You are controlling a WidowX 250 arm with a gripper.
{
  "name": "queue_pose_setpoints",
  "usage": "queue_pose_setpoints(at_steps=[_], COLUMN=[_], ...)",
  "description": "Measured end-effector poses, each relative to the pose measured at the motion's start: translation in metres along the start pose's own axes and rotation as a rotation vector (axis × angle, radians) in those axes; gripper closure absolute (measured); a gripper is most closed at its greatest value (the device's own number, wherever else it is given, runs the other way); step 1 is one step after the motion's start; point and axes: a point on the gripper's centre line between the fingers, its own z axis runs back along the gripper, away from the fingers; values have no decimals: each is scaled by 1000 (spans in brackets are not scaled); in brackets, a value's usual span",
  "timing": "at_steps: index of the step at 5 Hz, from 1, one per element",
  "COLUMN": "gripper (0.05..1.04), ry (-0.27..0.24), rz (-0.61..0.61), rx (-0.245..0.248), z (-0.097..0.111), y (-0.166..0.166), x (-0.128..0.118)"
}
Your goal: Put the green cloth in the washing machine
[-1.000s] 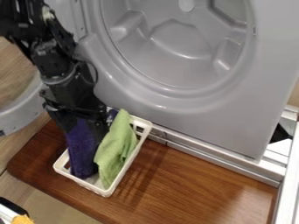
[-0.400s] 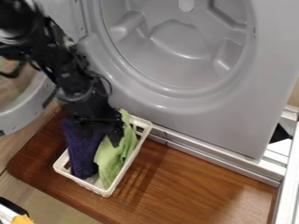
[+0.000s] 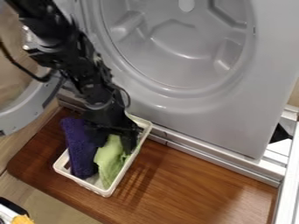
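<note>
as a black, jointed robot arm [image 3: 88,72] slants in from the far left, its black two-finger gripper [image 3: 114,148] hangs over a rectangular white plastic basket [image 3: 105,192] at the foot of a grey front-loading washing machine [image 3: 234,118]. the jaws stand well apart, one on the left and one on the right of the upper part of a crumpled light green fabric cloth [image 3: 109,165]; whether either presses on it, i cannot tell from here. the green cloth lies in the right part of the basket, outside the machine. just to its left, a thick dark purple cloth [image 3: 80,151] runs lengthwise through the basket. the basket rests on a reddish-brown wooden board [image 3: 198,183], in front of a pale metal rail [image 3: 219,164] that runs along the machine's base. at left, the machine's round door [image 3: 20,116] is swung open, partly behind the arm. a small yellow-orange object [image 3: 22,219] sits at the near left edge.
</note>
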Motion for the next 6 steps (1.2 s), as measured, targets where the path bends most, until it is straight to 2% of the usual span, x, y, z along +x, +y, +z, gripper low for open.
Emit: queue_pose_setpoints(at_steps=[1, 3, 4, 5, 6], gripper=[140, 735, 924, 989, 992], ry=[3, -13, -32, -22, -49], rz=[15, 33, 43, 61, 114], rx=[37, 82, 94, 99, 126], z=[-5, -1, 12, 29, 61], y=[6, 12, 12, 11, 17], x=[0, -4, -4, -6, -4])
